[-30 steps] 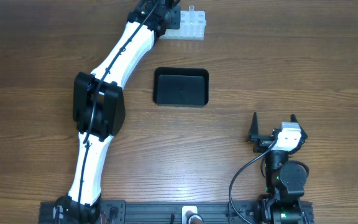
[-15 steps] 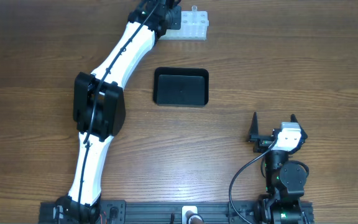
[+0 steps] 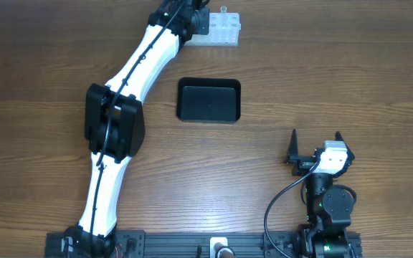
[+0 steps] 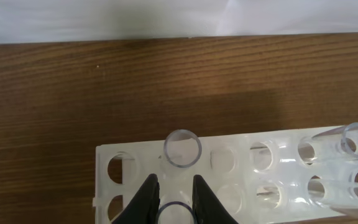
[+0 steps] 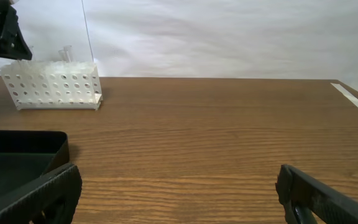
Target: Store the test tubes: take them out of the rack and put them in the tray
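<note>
top: overhead | left wrist: close over rack [image 4: 240,179] | right wrist: low, rack distant

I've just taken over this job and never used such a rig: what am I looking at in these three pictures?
Two robot arms stand at a wooden table. The top picture looks straight down. The other two come from a camera on each arm's wrist. The left arm reaches to the white rack at the far edge, where the left gripper sits around a tube standing in the rack. More tubes stand beside it. The black tray lies mid-table with no tube in it. The right gripper rests open near its base, holding nothing.
</note>
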`<state>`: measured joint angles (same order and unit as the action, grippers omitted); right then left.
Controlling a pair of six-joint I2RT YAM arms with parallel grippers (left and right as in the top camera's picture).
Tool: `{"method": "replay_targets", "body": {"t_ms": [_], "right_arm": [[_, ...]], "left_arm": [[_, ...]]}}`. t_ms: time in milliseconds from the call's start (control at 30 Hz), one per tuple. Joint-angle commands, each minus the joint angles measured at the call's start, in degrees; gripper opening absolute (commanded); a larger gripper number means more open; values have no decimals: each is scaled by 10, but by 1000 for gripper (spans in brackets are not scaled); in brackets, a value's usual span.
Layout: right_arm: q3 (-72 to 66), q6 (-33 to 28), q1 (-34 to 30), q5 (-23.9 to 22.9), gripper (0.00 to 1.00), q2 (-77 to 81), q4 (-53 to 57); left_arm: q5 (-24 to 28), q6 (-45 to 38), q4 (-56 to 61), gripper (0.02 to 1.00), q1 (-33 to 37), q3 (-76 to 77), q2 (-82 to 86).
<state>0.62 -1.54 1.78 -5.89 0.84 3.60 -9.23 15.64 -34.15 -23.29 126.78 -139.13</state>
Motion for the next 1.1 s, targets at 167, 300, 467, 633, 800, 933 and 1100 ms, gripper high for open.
{"method": "replay_targets", "body": {"t_ms": [167,300,467,633,800,933,1100], "right_arm": [[-3,2,-3,4,991,-6,2],[-3,2,-3,4,991,-6,3],[-3,2,-3,4,991,-6,3],[-3,2,-3,4,993,-6,3],[-3,2,-3,4,993,-6,3],[-3,2,-3,4,991,-6,2],[-3,2,-3,4,993,-6,3]], "left_arm": [[4,-2,-8,88,-1,19,24],[3,-2,-8,69,-4,19,43],[-5,-2,-8,62,-9,19,64],[-19,-5,-8,60,-19,19,87],[-24,-4,-12,56,-27,19,117],[-25,-4,-30,58,-31,19,146],[-24,4,-89,56,-33,19,181]]}}
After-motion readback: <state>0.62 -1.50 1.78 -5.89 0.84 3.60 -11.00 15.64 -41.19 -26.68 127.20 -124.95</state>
